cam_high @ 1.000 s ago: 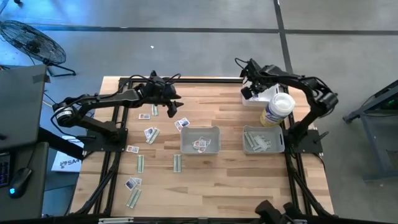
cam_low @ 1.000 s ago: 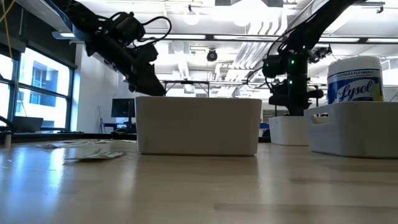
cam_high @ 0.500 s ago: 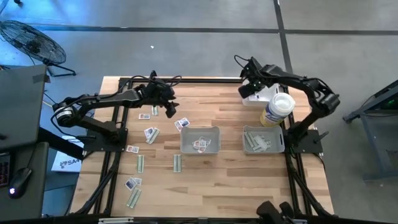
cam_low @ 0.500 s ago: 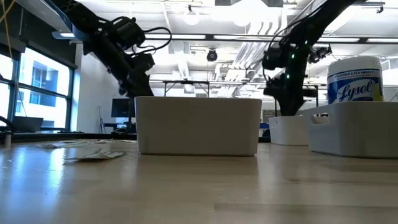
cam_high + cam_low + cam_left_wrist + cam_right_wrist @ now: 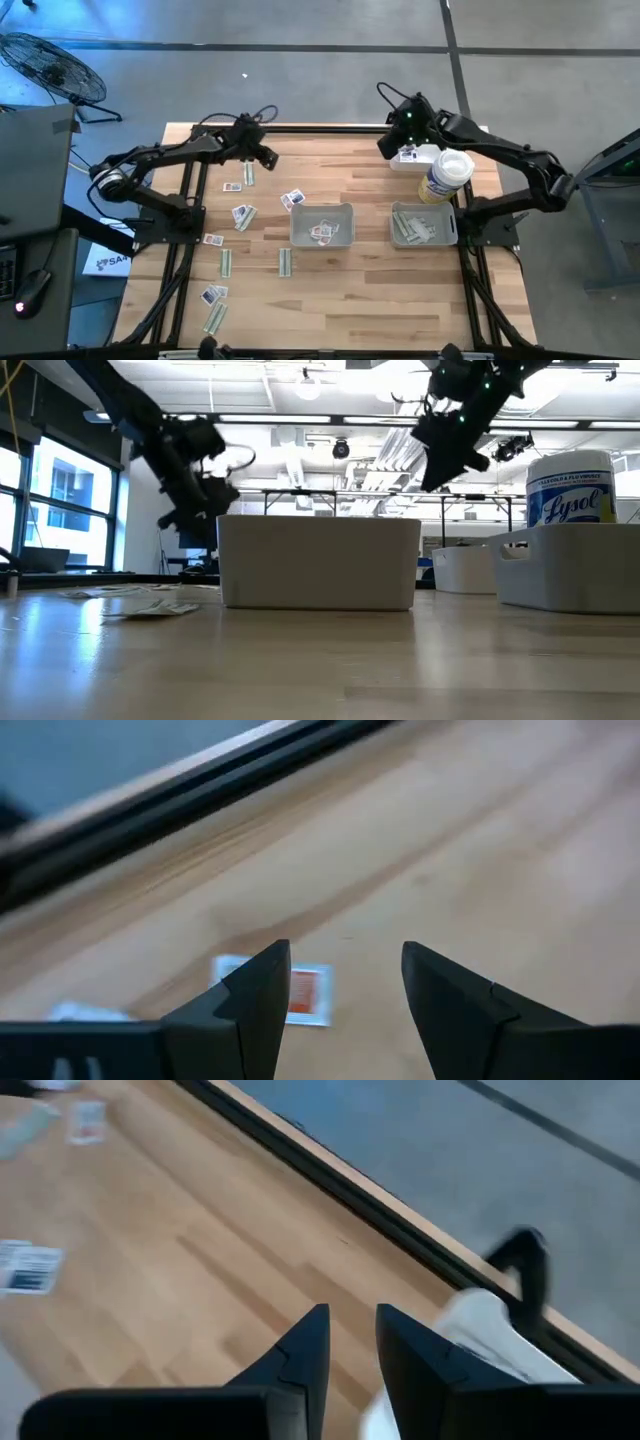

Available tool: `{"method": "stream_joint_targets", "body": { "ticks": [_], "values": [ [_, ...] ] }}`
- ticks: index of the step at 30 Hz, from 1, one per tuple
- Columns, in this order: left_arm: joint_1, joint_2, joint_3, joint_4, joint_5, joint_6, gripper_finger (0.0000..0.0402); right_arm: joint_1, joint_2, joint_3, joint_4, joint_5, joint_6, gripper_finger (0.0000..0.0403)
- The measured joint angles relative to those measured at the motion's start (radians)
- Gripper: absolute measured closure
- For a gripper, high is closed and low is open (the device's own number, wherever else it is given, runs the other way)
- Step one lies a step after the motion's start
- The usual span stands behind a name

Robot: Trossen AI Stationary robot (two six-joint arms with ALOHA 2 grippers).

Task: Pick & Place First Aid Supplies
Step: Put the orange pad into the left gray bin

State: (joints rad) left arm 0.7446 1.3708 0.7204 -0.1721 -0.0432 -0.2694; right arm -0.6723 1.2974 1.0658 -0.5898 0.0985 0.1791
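— What do we have on the wooden tabletop besides the supplies?

— We see two grey trays: one mid-table, another to its right. A white bottle stands behind the right one, beside a white tub.

— And off the tabletop?

— We spot a fan on the floor.

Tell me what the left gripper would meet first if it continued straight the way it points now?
Probably bare table. The left gripper, jaws open, points down at the wood; the nearest packet lies just beside that line, partly behind one finger. Depth is unclear, so it might brush the packet.
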Motion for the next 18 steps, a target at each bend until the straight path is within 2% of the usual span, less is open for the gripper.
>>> {"method": "stream_joint_targets", "body": {
  "ticks": [7,11,18],
  "values": [
    [0.131,0.175,0.0,0.058,0.031,-0.083,0.0211,0.106,0.016,0.001,0.04,0.0,-0.004,0.0324],
    [0.134,0.224,0.0,0.074,0.022,-0.102,0.0211,0.132,0.017,0.001,0.042,0.002,-0.004,0.0324],
    [0.115,0.229,0.0,0.06,-0.004,-0.095,0.0214,0.135,0.017,0.001,0.042,0.011,-0.004,0.0324]
  ]
}}
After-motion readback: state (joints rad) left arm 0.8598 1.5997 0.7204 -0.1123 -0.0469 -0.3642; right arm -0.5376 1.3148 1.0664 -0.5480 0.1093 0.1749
